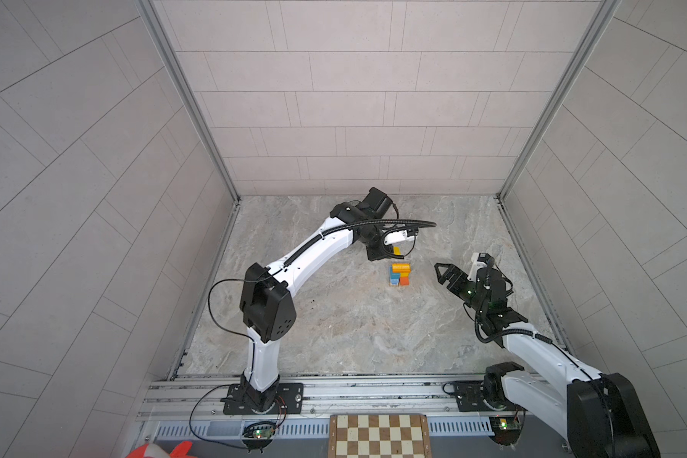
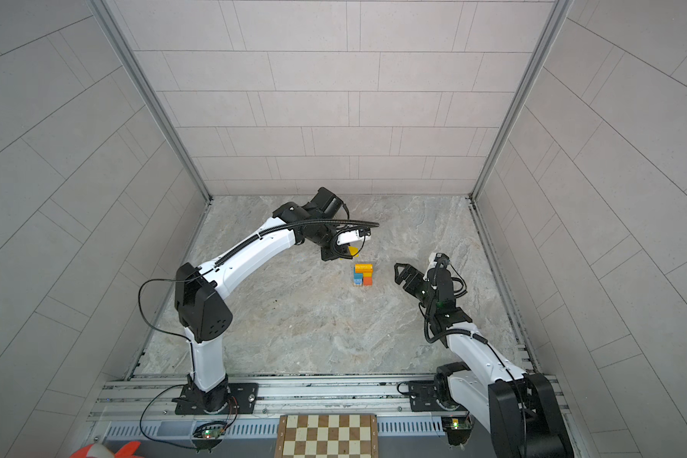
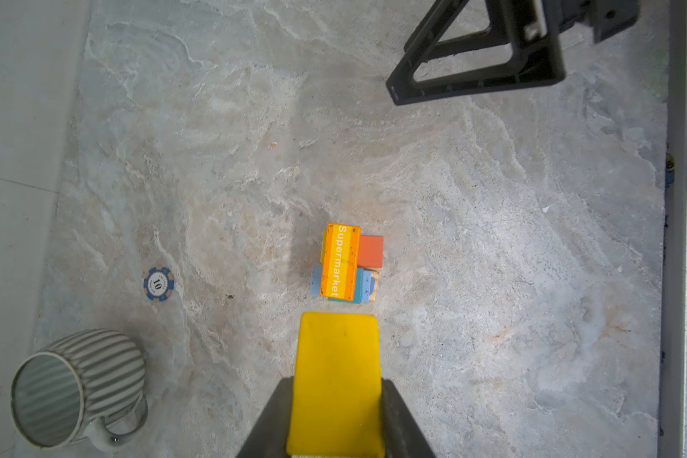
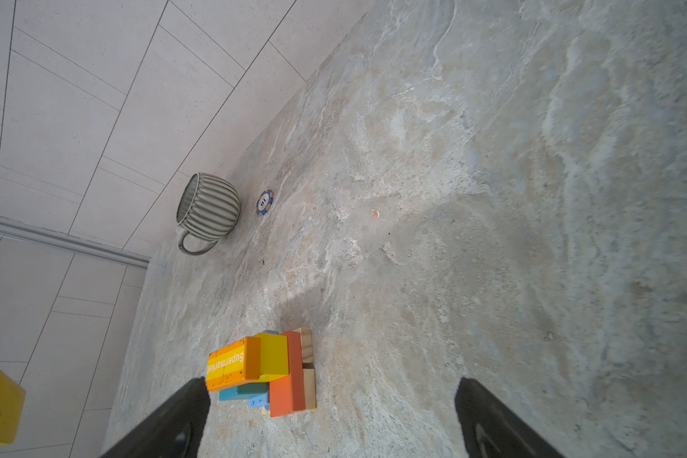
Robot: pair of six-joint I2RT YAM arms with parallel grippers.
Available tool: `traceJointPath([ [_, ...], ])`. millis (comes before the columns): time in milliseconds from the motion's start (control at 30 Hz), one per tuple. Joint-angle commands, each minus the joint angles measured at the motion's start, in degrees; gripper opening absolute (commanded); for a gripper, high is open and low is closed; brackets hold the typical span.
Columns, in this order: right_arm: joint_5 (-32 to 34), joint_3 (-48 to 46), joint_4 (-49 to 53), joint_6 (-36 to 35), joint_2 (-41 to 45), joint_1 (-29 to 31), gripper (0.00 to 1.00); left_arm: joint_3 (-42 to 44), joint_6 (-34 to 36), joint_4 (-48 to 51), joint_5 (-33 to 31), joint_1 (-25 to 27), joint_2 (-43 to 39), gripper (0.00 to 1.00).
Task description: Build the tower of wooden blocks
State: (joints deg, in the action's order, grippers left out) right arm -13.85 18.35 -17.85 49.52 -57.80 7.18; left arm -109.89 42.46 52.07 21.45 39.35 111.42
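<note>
Here's the wood block tower [image 1: 400, 274], standing on the marbled tabletop [image 1: 334, 325] between the two arms. It is a small stack with an orange "Supermarket" block [image 3: 340, 261] on top. Yellow, blue and orange-red pieces sit under that, and plain wood shows at the base.

The left fingers [image 3: 278, 400] are clenched on a yellow block [image 3: 338, 357], one finger pressed on each side of it. In both top views that block hangs just past the tower on the far-wall side. It is close to the tower but not touching it.

The right fingers [image 1: 442, 273] are spread wide with nothing between them. They sit near the tower on its right and point toward it, and there's clear tabletop in the gap.

A grey ribbed cup [image 4: 209, 208] stands upright well away from the tower. A blue poker chip [image 4: 264, 202] lies flat just beside the cup.

A chessboard [image 1: 379, 436] sits off the tabletop at the near edge, well apart from the tower.
</note>
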Motion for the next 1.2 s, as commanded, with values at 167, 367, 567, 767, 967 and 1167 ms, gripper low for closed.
traceJointPath([
  [167, 1.7, -0.5, -1.6, -0.5, -2.4, -0.3, 0.99, -4.7, 5.3, 0.8, 0.3, 1.2, 4.5, 0.19],
  [367, 1.6, -0.1, -1.9, -0.6, -4.5, -0.4, 0.99, -7.0, 7.2, 1.8, 0.9, 2.2, 7.8, 0.19],
  [567, 1.8, 0.4, -2.1, -1.1, -5.8, -0.6, 0.99, -9.4, 8.0, 3.1, 0.7, 3.7, 10.9, 0.19],
  [767, 1.7, 1.3, -1.9, -1.6, -8.0, -0.5, 0.99, -11.8, 8.1, 4.0, 0.9, 3.9, 13.4, 0.18],
  [967, 1.4, 1.7, -2.6, -1.3, -9.4, -0.5, 0.99, -13.9, 9.0, 4.9, 0.3, 4.5, 15.5, 0.18],
  [1167, 0.3, 1.6, -4.8, -0.3, -12.1, -0.4, 0.98, -14.0, 10.0, 5.3, -1.5, 4.9, 16.9, 0.18],
])
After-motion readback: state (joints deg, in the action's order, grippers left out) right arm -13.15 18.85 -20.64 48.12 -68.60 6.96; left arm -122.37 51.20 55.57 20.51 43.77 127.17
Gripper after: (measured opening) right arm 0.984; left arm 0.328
